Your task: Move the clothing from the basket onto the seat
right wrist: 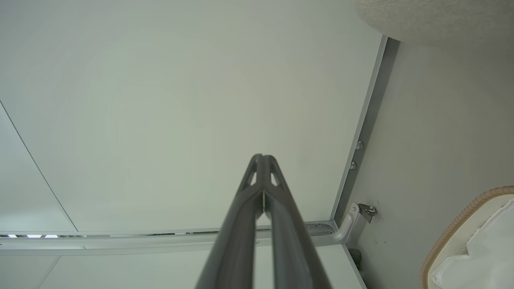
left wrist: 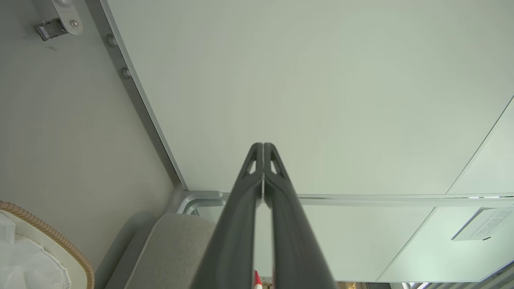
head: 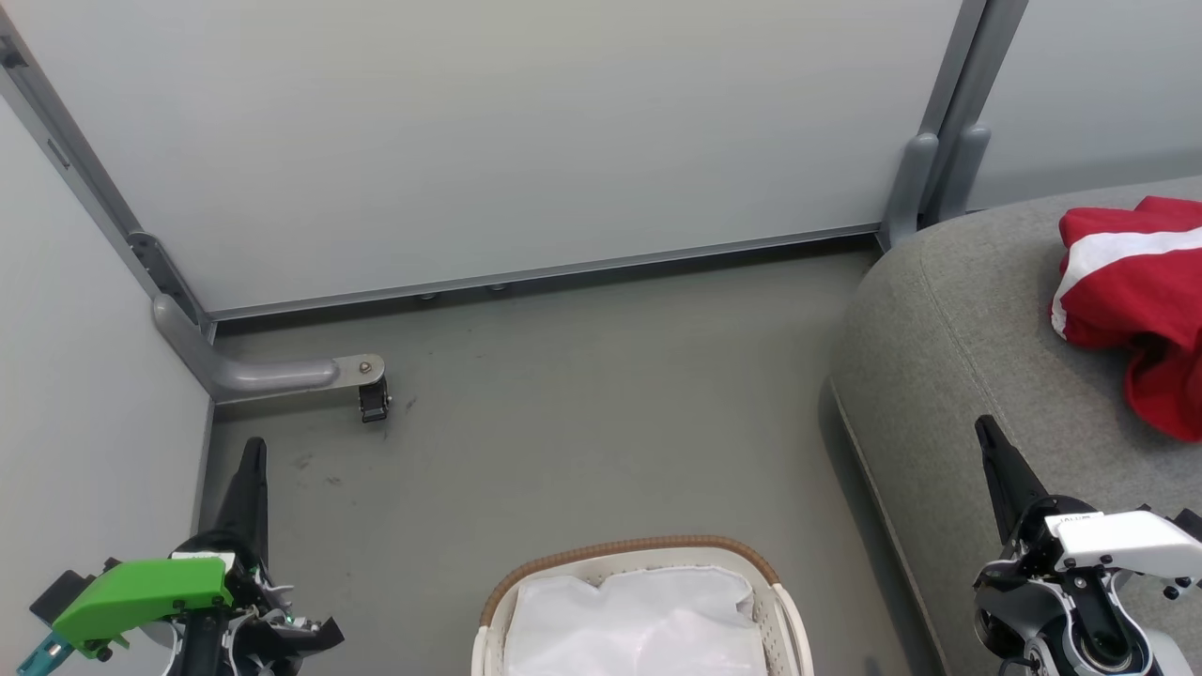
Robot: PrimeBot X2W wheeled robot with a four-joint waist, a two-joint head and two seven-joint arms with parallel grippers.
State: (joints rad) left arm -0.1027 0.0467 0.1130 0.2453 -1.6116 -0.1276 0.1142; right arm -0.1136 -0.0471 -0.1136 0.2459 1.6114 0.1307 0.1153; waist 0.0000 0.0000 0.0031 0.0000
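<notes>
The red clothing (head: pixel 1141 300) with white stripes lies crumpled on the grey seat (head: pixel 967 376) at the right edge of the head view. The basket (head: pixel 639 610) stands on the floor at the bottom middle, with its brown rim band and white liner showing and no red fabric inside. My left gripper (head: pixel 254 451) is at the lower left, fingers shut and empty, pointing up beside the wall. My right gripper (head: pixel 988 434) is at the lower right over the seat's front edge, also shut and empty. In the wrist views both finger pairs (left wrist: pixel 263 146) (right wrist: pixel 263 157) meet at their tips.
Pale partition panels (head: pixel 470 141) wall the corner at the back and left. A grey metal foot with a caster (head: pixel 374 402) juts onto the floor at the left. Bare grey floor (head: pixel 582 404) lies between the basket, the panels and the seat.
</notes>
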